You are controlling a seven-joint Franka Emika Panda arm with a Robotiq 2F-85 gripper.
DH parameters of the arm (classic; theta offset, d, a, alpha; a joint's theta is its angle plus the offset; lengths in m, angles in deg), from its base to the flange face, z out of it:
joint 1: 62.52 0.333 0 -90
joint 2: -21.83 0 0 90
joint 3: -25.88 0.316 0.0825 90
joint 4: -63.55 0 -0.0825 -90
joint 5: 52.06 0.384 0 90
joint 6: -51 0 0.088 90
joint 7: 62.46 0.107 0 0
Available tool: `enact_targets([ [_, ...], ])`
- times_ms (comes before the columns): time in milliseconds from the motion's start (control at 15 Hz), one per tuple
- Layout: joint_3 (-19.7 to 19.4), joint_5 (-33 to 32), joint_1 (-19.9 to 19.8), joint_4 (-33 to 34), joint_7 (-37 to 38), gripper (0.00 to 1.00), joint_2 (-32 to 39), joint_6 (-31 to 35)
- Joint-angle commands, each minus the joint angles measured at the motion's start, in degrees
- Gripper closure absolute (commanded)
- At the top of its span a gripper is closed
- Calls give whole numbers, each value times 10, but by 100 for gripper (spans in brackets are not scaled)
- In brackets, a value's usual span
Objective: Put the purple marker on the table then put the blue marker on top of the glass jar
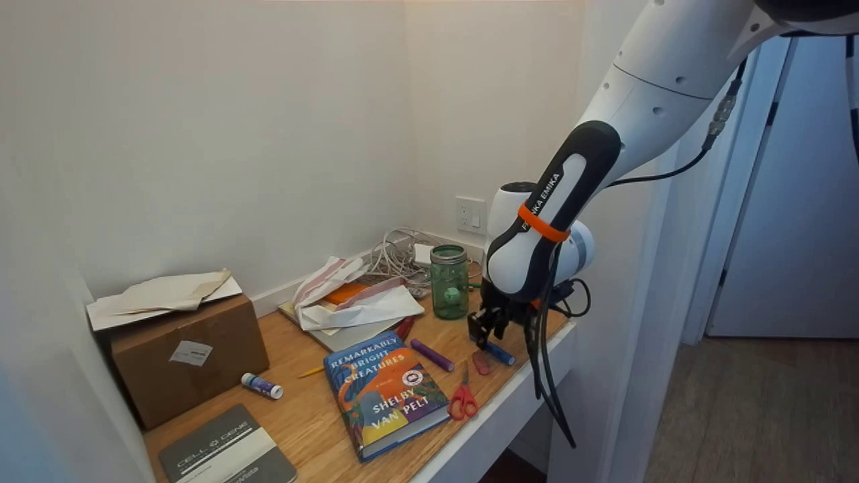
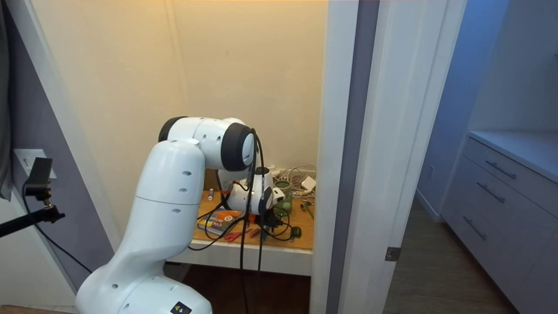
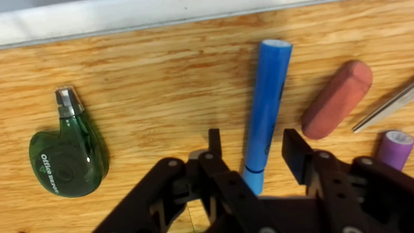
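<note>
The blue marker [image 3: 268, 106] lies on the wooden table [image 3: 155, 129] near its white front edge; it also shows in both exterior views [image 1: 500, 353] [image 2: 264, 233]. My gripper [image 3: 250, 140] is open, with one finger on each side of the blue marker and a gap on both sides. In an exterior view the gripper [image 1: 488, 330] is low over the table. The purple marker [image 1: 432, 355] lies on the table beside the book; one end [image 3: 396, 149] shows at the right of the wrist view. The green-tinted glass jar [image 1: 449, 285] stands upright with a metal rim, behind the gripper.
A pink eraser [image 3: 338, 100] lies close to the right finger. A green correction tape [image 3: 68, 158] lies to the left. Red scissors [image 1: 463, 402] and a book [image 1: 386, 396] are nearby. Cables [image 1: 399, 258], papers [image 1: 362, 302] and a cardboard box [image 1: 191, 355] stand toward the wall.
</note>
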Motion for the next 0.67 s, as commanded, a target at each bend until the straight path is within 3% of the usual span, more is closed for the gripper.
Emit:
enact_targets([
  [0, -13, -9, 14, -2, 22, 77, -4, 8],
  [200, -23, -10, 23, -5, 35, 98, -12, 2],
  [267, -23, -10, 23, -7, 37, 100, -19, 1],
  [600, -48, -17, 45, -27, 73, 96, -87, -28],
])
